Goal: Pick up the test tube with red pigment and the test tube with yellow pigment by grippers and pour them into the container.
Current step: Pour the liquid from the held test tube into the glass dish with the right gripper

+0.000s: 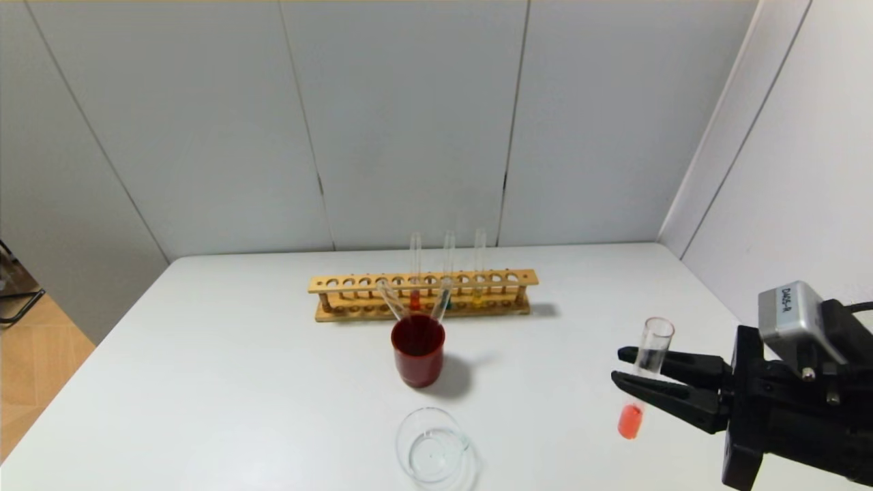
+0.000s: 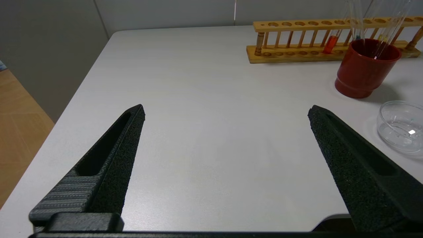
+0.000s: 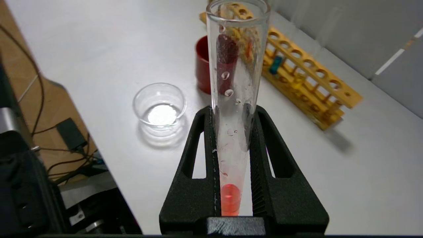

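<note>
— Gripping what, over on the right?
— Clamped on the test tube with red pigment point(image 1: 644, 376) in the right gripper point(image 1: 624, 376), held off the table point(image 1: 239, 354), nearly upright, mouth up, red liquid at the bottom end.
— And the left gripper point(image 2: 226, 112)?
— Spread wide apart, holding nothing, high over the table's left side.
— Container point(image 1: 432, 447)?
— Sitting at the near edge, in front of the red cup point(image 1: 418, 350), well apart from the held tube.
— Yellow one?
— Test tube with yellow pigment point(image 1: 479, 269) standing upright in the wooden rack point(image 1: 423, 294), behind the red cup.
</note>
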Available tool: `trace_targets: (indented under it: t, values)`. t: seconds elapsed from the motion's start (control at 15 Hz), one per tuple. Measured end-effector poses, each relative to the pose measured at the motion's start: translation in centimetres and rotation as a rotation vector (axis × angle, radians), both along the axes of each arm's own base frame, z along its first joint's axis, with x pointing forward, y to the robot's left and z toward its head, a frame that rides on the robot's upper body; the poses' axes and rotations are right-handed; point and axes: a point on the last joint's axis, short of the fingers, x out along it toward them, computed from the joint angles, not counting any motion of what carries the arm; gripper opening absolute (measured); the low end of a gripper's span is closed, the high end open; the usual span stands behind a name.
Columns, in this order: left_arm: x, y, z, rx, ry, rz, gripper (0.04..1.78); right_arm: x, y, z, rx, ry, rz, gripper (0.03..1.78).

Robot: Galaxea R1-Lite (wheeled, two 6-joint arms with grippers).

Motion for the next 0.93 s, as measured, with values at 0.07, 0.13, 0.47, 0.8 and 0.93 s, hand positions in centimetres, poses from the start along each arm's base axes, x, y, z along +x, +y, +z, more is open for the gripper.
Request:
trace_targets:
  t: [0.07,0.13,0.47,0.8,0.93]
  values:
    - [0.0,0.0,0.0,0.0,0.0,0.0,1.75,0.0,0.6,-0.1,-0.009,0.001,0.022,0.34]
    - [0.0,0.0,0.0,0.0,0.0,0.0,1.75,0.1,1.1,-0.3,-0.023,0.002,0.036,0.34]
    - [0.0,0.0,0.0,0.0,0.0,-0.001,1.75,0.8,3.6,-1.3,-0.087,0.02,0.09,0.34]
    - [0.0,0.0,0.0,0.0,0.0,0.0,1.75,1.8,5.2,-2.6,-0.188,-0.014,0.153,0.34]
    - [0.0,0.0,0.0,0.0,0.0,0.0,1.75,2.4,5.7,-3.0,-0.222,-0.032,0.163,0.34]
